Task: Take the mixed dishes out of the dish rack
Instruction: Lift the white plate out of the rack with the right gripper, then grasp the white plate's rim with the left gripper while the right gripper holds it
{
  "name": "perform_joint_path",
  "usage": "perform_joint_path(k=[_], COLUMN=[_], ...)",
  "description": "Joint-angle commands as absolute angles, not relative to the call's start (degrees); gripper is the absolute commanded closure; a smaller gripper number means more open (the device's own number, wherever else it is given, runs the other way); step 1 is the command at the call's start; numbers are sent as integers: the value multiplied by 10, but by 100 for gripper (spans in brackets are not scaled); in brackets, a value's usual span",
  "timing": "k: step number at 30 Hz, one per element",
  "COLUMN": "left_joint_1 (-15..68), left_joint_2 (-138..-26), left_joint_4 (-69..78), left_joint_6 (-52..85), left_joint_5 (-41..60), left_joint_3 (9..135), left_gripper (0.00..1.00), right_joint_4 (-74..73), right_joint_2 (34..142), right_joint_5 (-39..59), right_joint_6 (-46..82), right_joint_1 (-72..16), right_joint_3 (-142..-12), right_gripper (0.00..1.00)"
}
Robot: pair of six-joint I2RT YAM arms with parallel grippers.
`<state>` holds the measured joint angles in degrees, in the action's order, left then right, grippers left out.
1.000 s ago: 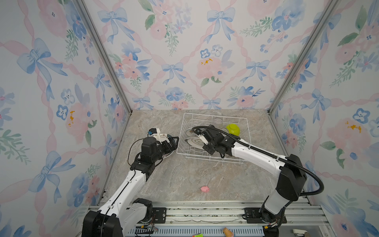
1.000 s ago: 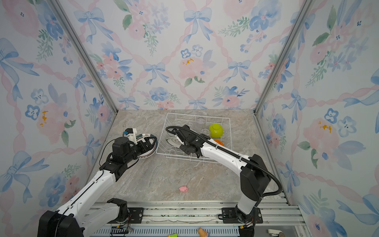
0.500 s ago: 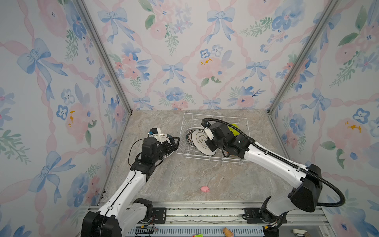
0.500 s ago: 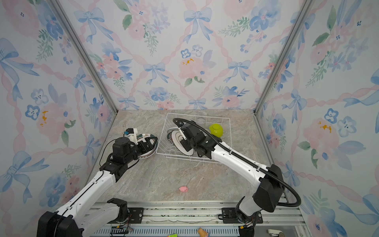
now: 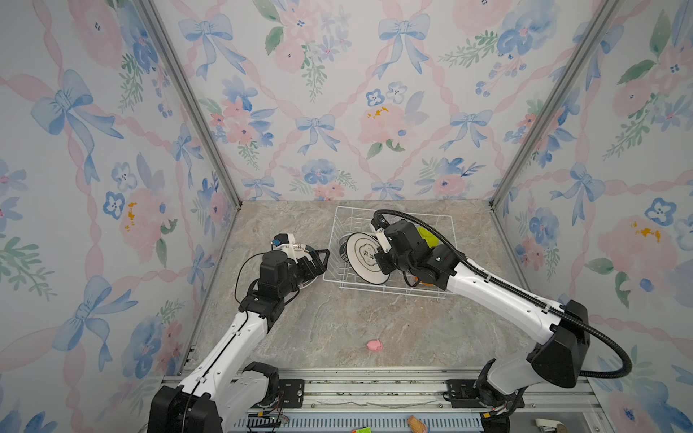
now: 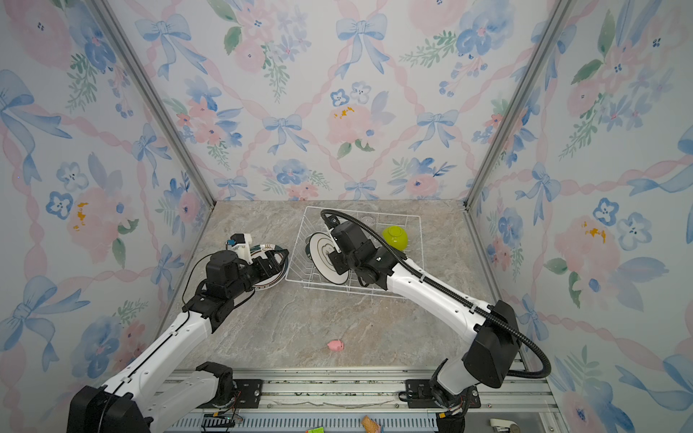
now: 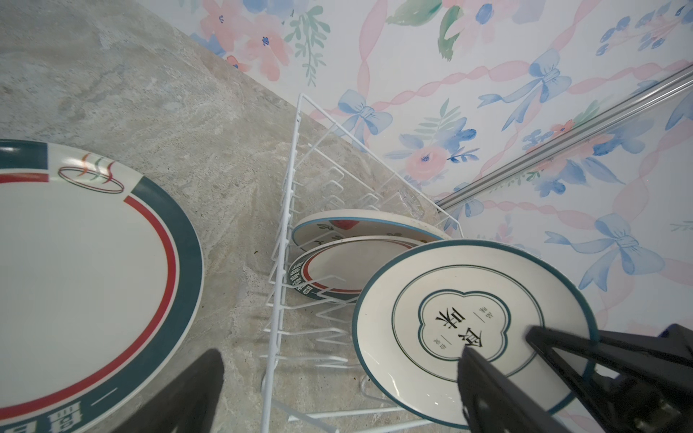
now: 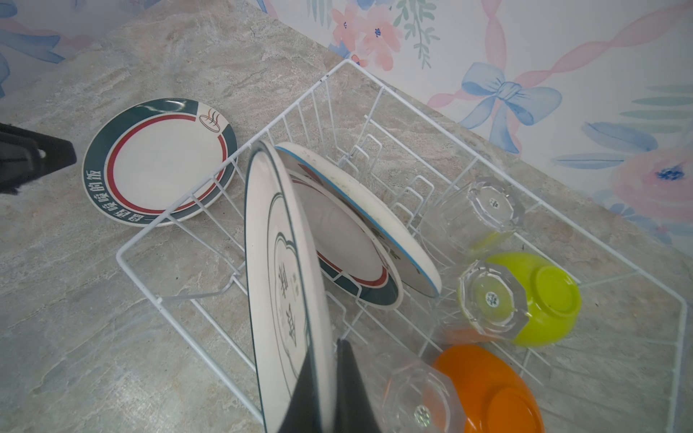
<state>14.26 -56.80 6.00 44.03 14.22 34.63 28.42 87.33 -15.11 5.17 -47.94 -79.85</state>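
Now the right gripper, pinching the plate, has lifted it higher; left gripper stays spread.

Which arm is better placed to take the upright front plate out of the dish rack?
Right. The right fingers are shut on the rim of the front plate in the dish rack. The left fingers stand open by another plate lying on the table.

Orange plastic bowl and the white plate with thin teal rings both run off the frame in the right wrist view. In both top views the white right arm hides most of that bowl, and the clear glasses are too faint to count.
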Motion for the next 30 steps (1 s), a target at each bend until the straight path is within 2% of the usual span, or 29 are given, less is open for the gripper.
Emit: perform_joint_path(k=[1,9,18,30], left_joint_1=[148,148,155,191], left_joint_2=[-569,-590,-612,-636], left_joint_4=[75,96,119,134], left_joint_6=[448,461,483,512], left_joint_5=[151,171,195,188], left_joint_3=[356,356,365,415], left_gripper=[2,2,2,2], right_joint_4=[289,275,227,99], right_joint_2=[858,821,773,765], right_joint_5=[-114,-88,-50,-48], right_joint_6=[97,165,299,440], right_joint_1=[-475,-437,-371,-373], right_joint_3=[-817,-796,-748,-714], right_gripper=[100,100,100,100])
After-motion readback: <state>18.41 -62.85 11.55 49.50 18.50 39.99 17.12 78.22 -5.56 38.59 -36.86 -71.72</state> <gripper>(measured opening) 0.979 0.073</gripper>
